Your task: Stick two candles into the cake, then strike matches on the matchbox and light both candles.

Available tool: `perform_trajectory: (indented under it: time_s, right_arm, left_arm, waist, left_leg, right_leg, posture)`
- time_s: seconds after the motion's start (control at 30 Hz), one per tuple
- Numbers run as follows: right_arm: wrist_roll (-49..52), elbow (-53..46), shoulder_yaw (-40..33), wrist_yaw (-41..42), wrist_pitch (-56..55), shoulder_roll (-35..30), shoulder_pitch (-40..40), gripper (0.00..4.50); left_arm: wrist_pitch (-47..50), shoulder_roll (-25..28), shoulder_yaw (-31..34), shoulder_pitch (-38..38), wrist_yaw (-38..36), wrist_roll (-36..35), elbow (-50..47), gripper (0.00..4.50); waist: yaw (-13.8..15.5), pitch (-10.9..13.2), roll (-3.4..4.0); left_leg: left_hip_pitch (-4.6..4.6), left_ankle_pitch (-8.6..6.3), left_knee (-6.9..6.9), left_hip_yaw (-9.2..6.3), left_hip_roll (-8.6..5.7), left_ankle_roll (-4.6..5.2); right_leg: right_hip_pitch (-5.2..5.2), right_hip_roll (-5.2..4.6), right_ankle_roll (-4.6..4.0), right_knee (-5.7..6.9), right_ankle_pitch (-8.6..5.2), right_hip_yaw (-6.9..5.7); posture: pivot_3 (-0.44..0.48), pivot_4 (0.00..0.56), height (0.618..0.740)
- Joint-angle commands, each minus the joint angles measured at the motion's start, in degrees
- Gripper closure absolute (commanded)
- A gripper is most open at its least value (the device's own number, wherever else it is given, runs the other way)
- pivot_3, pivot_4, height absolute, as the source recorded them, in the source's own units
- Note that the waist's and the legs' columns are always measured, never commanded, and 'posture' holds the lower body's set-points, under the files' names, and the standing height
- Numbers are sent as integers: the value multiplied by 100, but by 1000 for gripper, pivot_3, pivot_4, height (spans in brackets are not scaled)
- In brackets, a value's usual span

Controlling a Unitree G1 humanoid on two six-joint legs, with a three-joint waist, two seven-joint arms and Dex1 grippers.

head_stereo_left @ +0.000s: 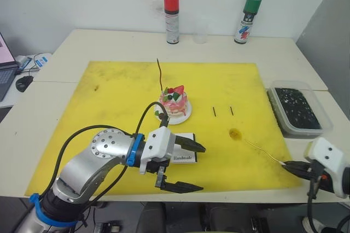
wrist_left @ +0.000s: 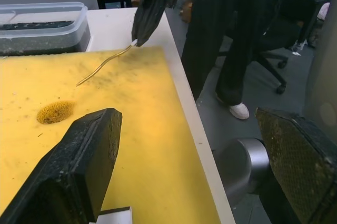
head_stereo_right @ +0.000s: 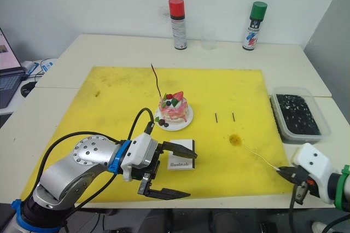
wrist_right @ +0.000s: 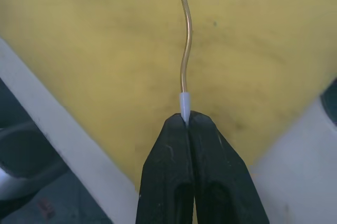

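Observation:
The pink-and-white cake sits on its small white plate mid-mat. One thin dark candle stands in the cake's left side. The other candle slants just above the yellow mat with its pale tip pinched in my shut right gripper, near the front right edge; the right wrist view shows that candle running away from the gripper. Two short matches lie right of the cake. My left gripper is wide open over the white matchbox, partly covering it.
A red-capped spray can, a green-capped one and a small clear cup stand at the back. A clear tub of dark material sits right of the mat. A brown spot marks the mat. A person's legs stand beside the table.

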Motion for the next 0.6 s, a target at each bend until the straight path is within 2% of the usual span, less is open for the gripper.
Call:
perform_trajectory:
  time_s: [0.03, 0.2, 0.53, 0.6]
  right_arm:
    - [-155, 338, -277, 451, -402, -73, 224, 4484]
    - [-249, 411, -134, 622, -537, -81, 286, 4484]
    - [-424, 517, 451, 388, -315, -138, -95, 4484]
    - [-460, 583, 525, 378, -314, -152, -162, 4050]
  left_arm:
    - [-15, -60, -61, -81, 47, -35, -239, 0]
    - [4, -85, -94, -128, 75, -41, -244, 0]
    - [-31, -187, -206, -275, 86, -28, -179, 0]
    - [-39, -221, -227, -306, 85, -43, -172, 0]
  waist:
    - [-2, 0, 1]
    - [-20, -1, 3]
    - [-14, -2, 4]
    - [-14, -2, 4]
  left_leg:
    - [0, 0, 0, 0, 0, 1]
    - [3, -1, 1, 1, 3, 1]
    - [6, -1, 7, 1, -2, 1]
    - [6, -1, 6, 1, -1, 1]
  right_leg:
    - [0, 0, 0, 0, 0, 0]
    - [0, 0, -1, 1, 0, 1]
    - [7, -1, 0, 1, 0, 4]
    - [7, -1, 0, 1, 0, 3]
  posture:
    - [0, 150, 740]
    - [0, 150, 740]
    - [0, 150, 740]
    - [0, 150, 740]
